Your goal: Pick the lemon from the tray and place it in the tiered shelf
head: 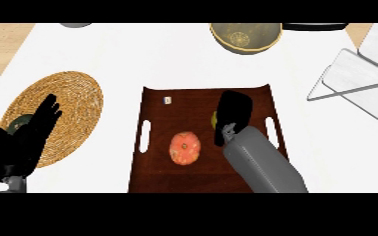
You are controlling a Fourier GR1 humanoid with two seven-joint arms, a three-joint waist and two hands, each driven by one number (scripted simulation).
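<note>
Right hand [235, 111] over lemon [215, 118] on tray [159, 180], mostly hiding it; grip: cannot tell. Lemon 1 o'clock from tomato [184, 148]. Left hand [33, 130] open, resting at 9 o'clock.

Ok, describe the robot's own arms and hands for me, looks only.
Both hands are plain black: the left hand shows slim separate fingers, the right hand reads as one dark rounded block. The right forearm is a smooth grey cylinder with a small grey wrist piece. Only a grey scrap of the left forearm shows. No cables or markings visible.
</note>
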